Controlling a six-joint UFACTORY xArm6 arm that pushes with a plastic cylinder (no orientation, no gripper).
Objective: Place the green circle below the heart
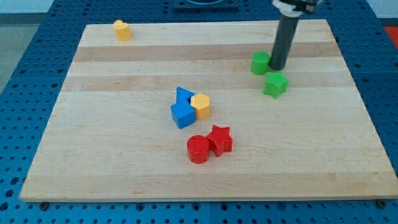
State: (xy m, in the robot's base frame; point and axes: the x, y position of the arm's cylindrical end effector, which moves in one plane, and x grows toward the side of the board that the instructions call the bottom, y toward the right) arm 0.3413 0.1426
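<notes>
At the view's far left, near the top edge of the wooden table (93, 168), you see a small yellow block (123, 30). Its shape is not sharp, but I judge it is the heart, because no other block looks like one.

In the middle, a blue triangle block (183, 95) and a blue cube (182, 115) touch a yellow hexagon block (200, 106). Just below them, a red circle block (198, 149) touches a red star block (219, 139).

At the view's right stands the green circle block (260, 63), well apart from the yellow block. My tip (277, 67) is directly on its right side, touching it or almost. A green star block (275, 84) lies just below my tip.

This arm carries no fingers, only a straight rod, so nothing opens, closes or grips.

The relation that matters for you: my tip is on the side of the green circle that faces away from the heart. The place below the heart lies far to the view's left, at about the same height as the circle. So I judge a long push toward the left is right, and the way there has no blocks. The circle may slip off the round rod, so keep the push through its centre.
</notes>
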